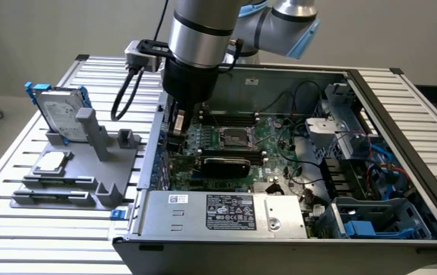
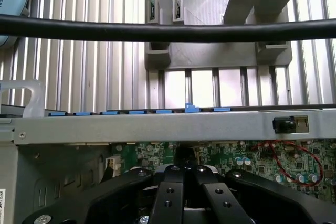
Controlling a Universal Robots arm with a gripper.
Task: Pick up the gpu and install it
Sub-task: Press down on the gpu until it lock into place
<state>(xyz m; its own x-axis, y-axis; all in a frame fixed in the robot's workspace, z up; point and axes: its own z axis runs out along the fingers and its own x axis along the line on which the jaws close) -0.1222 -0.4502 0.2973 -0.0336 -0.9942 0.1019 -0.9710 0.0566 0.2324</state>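
The gpu (image 1: 226,166) stands on edge on the green motherboard (image 1: 203,140) inside the open computer case, its black rounded cooler facing the exterior view. My gripper (image 1: 177,140) hangs inside the case beside its wall on the exterior view's left, a little apart from the gpu's near end. In the wrist view the black fingers (image 2: 169,192) lie pressed together, so the gripper (image 2: 184,174) is shut. They point down at the motherboard (image 2: 236,156) just inside the case wall (image 2: 157,127). A small dark part sits right past the tips; I cannot tell what it is.
A grey fixture (image 1: 73,172) on the slatted table holds a silver hard drive in a blue frame (image 1: 58,109). The power supply (image 1: 226,212), processor socket (image 1: 234,136), blue drive cage (image 1: 379,220) and loose cables crowd the case. A black cable (image 2: 168,31) crosses the wrist view.
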